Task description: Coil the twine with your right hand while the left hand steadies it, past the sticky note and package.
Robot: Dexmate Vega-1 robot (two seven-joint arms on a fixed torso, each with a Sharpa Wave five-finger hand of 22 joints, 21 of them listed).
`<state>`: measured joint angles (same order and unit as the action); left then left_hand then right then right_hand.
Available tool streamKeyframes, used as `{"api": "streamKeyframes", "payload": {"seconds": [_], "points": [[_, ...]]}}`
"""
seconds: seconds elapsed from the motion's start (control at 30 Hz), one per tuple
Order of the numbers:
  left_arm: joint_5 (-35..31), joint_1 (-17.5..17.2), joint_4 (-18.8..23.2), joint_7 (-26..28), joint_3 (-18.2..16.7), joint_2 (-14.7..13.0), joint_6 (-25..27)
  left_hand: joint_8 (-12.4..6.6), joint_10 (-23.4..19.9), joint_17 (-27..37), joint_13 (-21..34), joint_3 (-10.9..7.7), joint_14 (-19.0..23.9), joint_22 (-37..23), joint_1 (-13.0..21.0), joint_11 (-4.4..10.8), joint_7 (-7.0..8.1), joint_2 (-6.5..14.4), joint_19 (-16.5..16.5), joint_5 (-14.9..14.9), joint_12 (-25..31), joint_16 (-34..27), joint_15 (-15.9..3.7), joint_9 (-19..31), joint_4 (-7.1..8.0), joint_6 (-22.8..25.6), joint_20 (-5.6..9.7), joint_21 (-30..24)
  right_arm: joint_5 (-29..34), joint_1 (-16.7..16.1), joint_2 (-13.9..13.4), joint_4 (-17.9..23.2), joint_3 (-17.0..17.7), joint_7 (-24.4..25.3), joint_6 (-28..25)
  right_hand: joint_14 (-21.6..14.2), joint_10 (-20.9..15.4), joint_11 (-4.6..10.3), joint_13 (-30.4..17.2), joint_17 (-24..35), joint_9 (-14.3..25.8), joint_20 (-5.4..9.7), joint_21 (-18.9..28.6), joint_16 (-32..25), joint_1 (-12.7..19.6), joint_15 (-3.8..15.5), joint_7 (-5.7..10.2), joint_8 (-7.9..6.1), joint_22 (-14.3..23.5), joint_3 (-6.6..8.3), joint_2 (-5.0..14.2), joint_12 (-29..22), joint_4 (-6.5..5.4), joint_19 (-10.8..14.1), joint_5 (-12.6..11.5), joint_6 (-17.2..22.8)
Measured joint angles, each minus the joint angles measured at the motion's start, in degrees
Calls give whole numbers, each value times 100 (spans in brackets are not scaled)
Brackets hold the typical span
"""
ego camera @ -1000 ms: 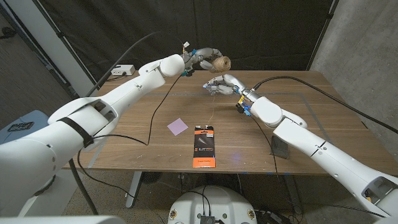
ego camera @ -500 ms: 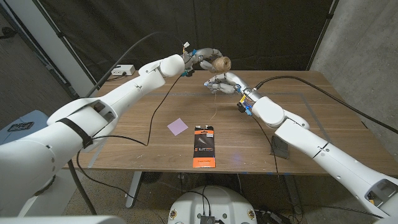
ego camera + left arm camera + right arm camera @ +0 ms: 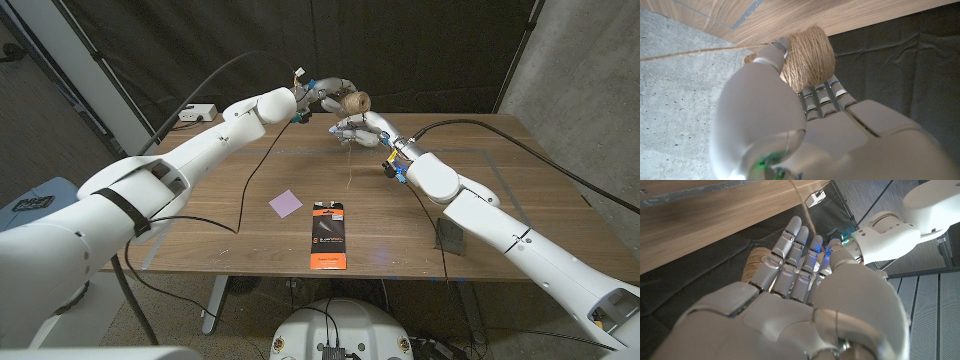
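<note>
Right now your left robot hand (image 3: 322, 92) grips the one ball of twine (image 3: 353, 101) above the surface's (image 3: 480, 190) far edge. Your right robot hand (image 3: 357, 130) hovers just beside it, fingers together; whether it pinches the hanging strand (image 3: 349, 165), you can't tell. One sticky note (image 3: 285, 203) and one package (image 3: 327, 235) lie nearer you.

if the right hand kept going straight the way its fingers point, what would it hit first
Most likely the twine ball held by the left hand. The right hand points up toward it, close beneath; exact depth is unclear.
</note>
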<state>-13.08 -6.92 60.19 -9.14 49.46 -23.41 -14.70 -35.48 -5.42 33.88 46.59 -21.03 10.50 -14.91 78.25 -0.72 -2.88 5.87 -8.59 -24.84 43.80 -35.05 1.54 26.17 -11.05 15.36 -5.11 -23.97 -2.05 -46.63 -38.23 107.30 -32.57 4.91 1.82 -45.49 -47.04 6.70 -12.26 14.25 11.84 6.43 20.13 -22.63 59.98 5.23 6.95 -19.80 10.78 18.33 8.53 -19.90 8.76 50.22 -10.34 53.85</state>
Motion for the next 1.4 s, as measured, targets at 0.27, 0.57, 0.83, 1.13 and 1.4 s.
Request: {"api": "streamKeyframes", "payload": {"seconds": [0.27, 0.57, 0.83, 1.13, 1.4], "points": [[0, 29, -63, -5, 26, 33, -19, 0, 0, 0, 1, 0, 0, 0, 0, 0, -1, 0, 0, -1, -38, 0, 0, 0, 0, 0, 0, 0, -21, -18, 3, 7, 44, 20, 42, 0, 0, 0, 0, 0, 1, 0, 1, 0, 0, 0, 0, 1, 0, 0, 0, 10, 0, 0, 0, -1], [2, 37, -87, -9, 46, 50, -24, 0, 0, 0, 6, 0, 0, 0, 0, 0, -1, 0, 13, -41, -38, 2, 0, 0, 0, -1, -13, -21, -31, -54, 3, 43, 84, 58, 78, 1, 0, -1, 0, 12, 3, 0, 1, 0, 0, -1, 0, 17, 0, 0, 0, 22, 0, 0, 0, -2], [2, 41, -82, -20, 68, 52, -39, 0, 0, 0, 27, 0, -1, 0, 0, 0, 3, 0, 32, -41, -38, 5, 0, 0, 0, 4, -32, -21, -19, -68, -17, 92, 113, 81, 85, 2, -21, -22, 0, 27, 3, 0, 22, 47, -1, -2, -22, 22, -1, 0, -1, 22, 0, 0, 0, 19], [-49, 32, 8, -20, 77, 25, -6, 0, 0, 0, 27, 0, -1, 0, 0, 0, 11, 0, 31, -41, -38, 23, 0, 0, 0, 12, -31, -21, 34, -53, -25, 125, 119, 82, 85, -17, -21, -22, 0, 27, 6, 0, 22, 48, -1, 17, -22, 33, 8, 1, -1, 47, 0, 0, 0, 18], [-64, 15, 41, -36, 80, 10, 18, 0, 0, 0, 26, -3, -1, 0, 0, 0, 10, 0, 63, -62, -38, 24, 0, 0, -2, 12, 0, -21, 59, 28, -10, 127, 117, 29, 136, -28, -21, -22, 0, 26, 30, 0, 46, 48, -1, 8, -22, 35, 30, -23, -1, 51, -23, 0, 0, 17]]}}
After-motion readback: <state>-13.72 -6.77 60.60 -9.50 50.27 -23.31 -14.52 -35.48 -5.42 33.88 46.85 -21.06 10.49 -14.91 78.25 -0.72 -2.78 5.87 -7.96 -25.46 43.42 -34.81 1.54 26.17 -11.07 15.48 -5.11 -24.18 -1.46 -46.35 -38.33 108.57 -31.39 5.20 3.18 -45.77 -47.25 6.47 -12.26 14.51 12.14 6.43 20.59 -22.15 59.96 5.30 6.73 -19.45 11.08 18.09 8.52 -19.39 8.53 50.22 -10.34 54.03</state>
